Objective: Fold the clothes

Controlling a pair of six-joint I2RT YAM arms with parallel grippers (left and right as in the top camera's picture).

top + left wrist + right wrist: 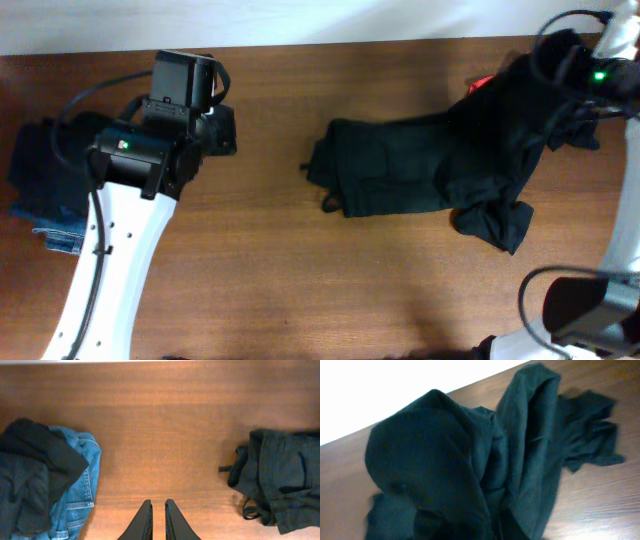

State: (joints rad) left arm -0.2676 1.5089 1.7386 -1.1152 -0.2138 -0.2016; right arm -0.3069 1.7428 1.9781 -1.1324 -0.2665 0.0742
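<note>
Brown wood-grain table (300,290) all across, with a pale strip along the 12 o'clock edge from overhead. At centre, running out toward 2 o'clock, a large black garment (420,165): flat and roughly rectangular at its 9 o'clock end, crumpled at 4 o'clock, with a cord loop (330,203) trailing off its 8 o'clock corner onto bare wood. Up at 2 o'clock, gathered into a raised peak at the right gripper (580,62). Fingers there buried in the folds, closed on that cloth as far as can be made out, width of the gap not visible. Just off the peak toward 9 o'clock, a sliver of red edge (481,83). Over at 9 o'clock, blue jeans (50,225) in a heap with a dark garment (40,160) lying on top, well apart from the black piece. Near 10 o'clock, the left gripper (158,505) above bare wood between the two piles: fingers almost together, only a thin slit between, holding nothing, touching no cloth.
</note>
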